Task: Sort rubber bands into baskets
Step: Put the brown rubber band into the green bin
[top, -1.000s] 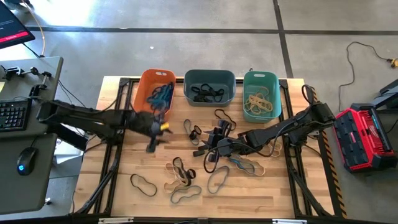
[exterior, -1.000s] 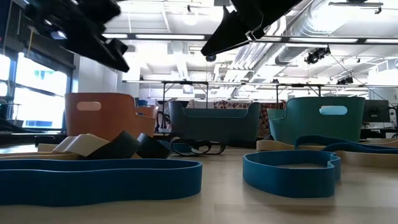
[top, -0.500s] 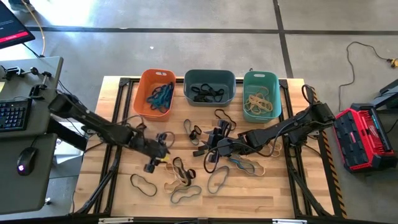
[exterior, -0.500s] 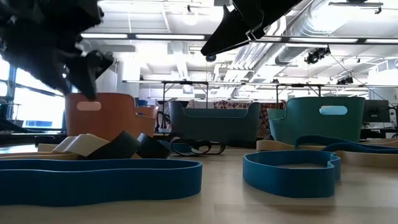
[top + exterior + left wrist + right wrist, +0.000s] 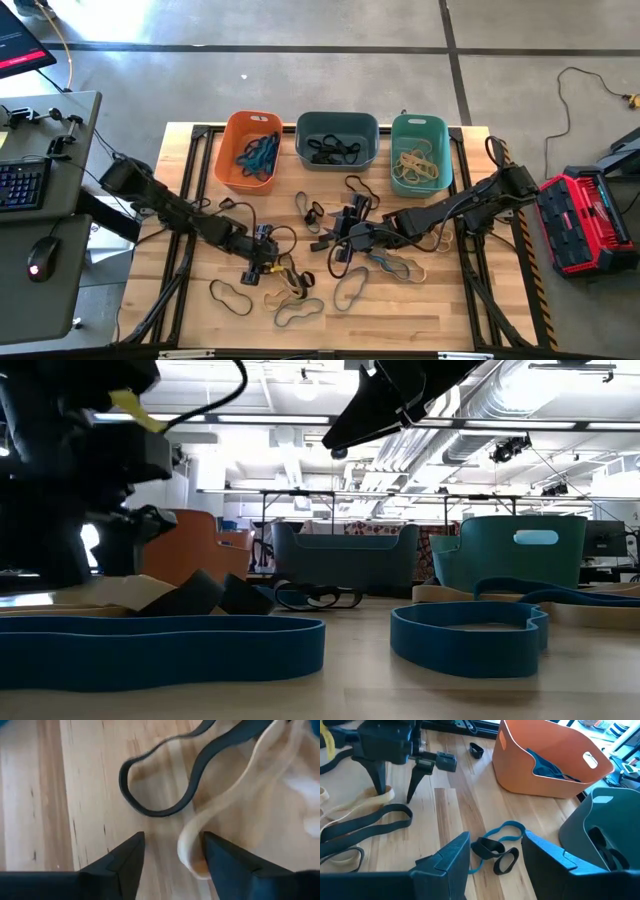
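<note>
Each of the baskets [image 5: 337,139] holds some rubber bands [image 5: 297,281]; many remain on the table [image 5: 420,315]. Left gripper [image 5: 266,268] and right gripper [image 5: 340,240]: both open, empty.

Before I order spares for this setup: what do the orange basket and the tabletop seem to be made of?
The orange basket looks like moulded plastic with a smooth matte finish: thin one-piece walls and a cut-out handle slot. The tabletop looks like pale wood planks, likely sealed: visible grain and seams.

Wooden table [image 5: 420,300]: rubber bands [image 5: 299,313], baskets [image 5: 337,140]
</note>
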Available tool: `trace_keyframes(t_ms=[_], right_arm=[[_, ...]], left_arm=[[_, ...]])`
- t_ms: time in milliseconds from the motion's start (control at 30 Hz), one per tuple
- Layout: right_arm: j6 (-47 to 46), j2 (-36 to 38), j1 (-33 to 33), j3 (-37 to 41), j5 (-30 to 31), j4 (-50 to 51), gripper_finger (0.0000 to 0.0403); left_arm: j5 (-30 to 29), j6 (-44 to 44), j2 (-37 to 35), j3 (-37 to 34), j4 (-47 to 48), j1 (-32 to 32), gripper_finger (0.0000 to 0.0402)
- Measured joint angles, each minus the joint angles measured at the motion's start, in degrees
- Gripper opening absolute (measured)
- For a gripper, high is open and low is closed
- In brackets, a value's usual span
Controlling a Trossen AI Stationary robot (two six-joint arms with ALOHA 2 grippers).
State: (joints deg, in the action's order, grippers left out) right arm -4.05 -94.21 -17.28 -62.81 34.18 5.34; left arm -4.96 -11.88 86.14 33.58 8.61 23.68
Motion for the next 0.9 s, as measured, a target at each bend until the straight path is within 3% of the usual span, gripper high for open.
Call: trace_keyframes(t_ms=[133,367,500,700,900], right_arm=[[0.0,0.0,0.0,0.0,0.0,0.0,0.0167],[0.0,0.0,0.0,0.0,0.02,-0.02,0.0167],[0.0,0.0,0.0,0.0,0.01,0.0,0.0167],[-0.29,0.0,0.0,0.0,-0.33,-0.02,0.0167],[-3.32,0.0,0.0,0.0,-5.27,-0.6,0.0171]], left_arm=[[-0.41,0.0,0.96,0.17,-0.05,0.0,0.0146],[1.01,2.98,-0.05,0.04,0.71,0.02,0.0012],[-0.48,3.04,-2.41,0.32,3.6,0.07,0.0012],[-8.23,3.13,-7.43,4.73,13.72,-0.04,0.0003],[-13.46,4.46,-11.48,9.38,13.6,-1.32,0.0001]])
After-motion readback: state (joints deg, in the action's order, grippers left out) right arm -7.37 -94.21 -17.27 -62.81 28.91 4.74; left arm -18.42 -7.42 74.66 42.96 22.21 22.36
